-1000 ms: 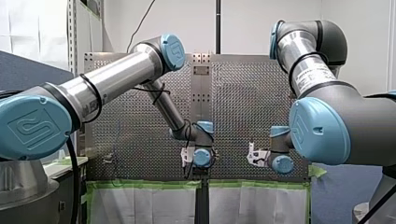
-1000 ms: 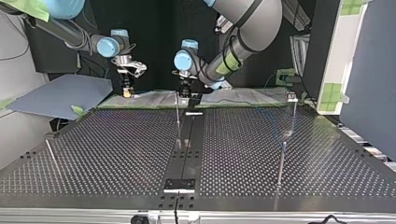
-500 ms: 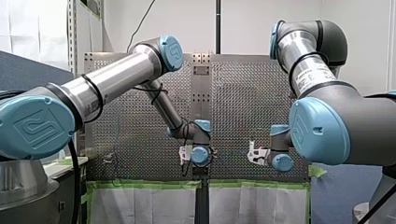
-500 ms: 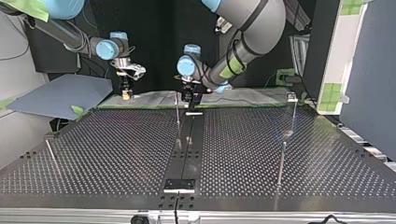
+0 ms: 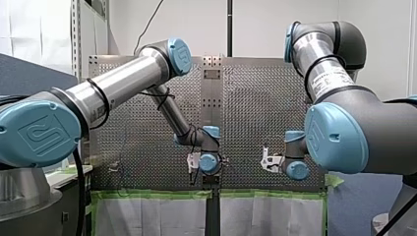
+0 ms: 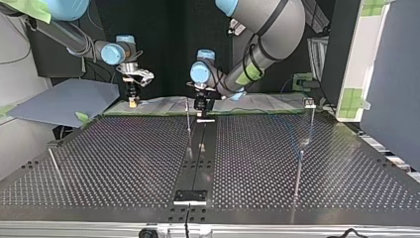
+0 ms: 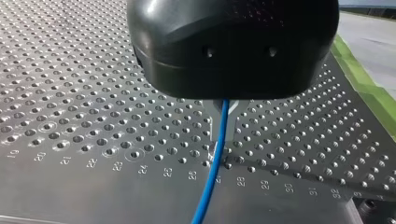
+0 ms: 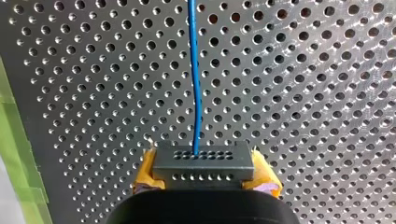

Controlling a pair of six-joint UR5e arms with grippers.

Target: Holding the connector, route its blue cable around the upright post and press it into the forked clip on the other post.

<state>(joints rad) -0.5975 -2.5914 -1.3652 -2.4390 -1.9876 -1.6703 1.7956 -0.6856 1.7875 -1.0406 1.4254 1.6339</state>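
Note:
In the right wrist view my right gripper (image 8: 204, 173) is shut on a grey connector (image 8: 204, 161), one yellow pad on each side. The blue cable (image 8: 194, 70) leaves the connector and runs straight ahead over the perforated table. In the left wrist view my left gripper (image 7: 223, 137) points down at the plate with the blue cable (image 7: 212, 182) held between its close-set metal fingers. A small metal post top (image 7: 216, 151) sits just under the fingertips. In the top view my left gripper (image 6: 200, 104) hangs beside a thin upright post (image 6: 188, 121), and my right gripper (image 6: 132, 96) is further left.
More thin posts stand on the table at the top view's right (image 6: 298, 173), at its far right (image 6: 312, 119) and at its left (image 6: 53, 163). A dark centre strip (image 6: 198, 153) runs down the plate. Green tape (image 8: 9, 140) marks the table's edge.
My left gripper has shifted a little toward the top view's right and sunk closer to the plate beside the post. My right gripper has barely moved.

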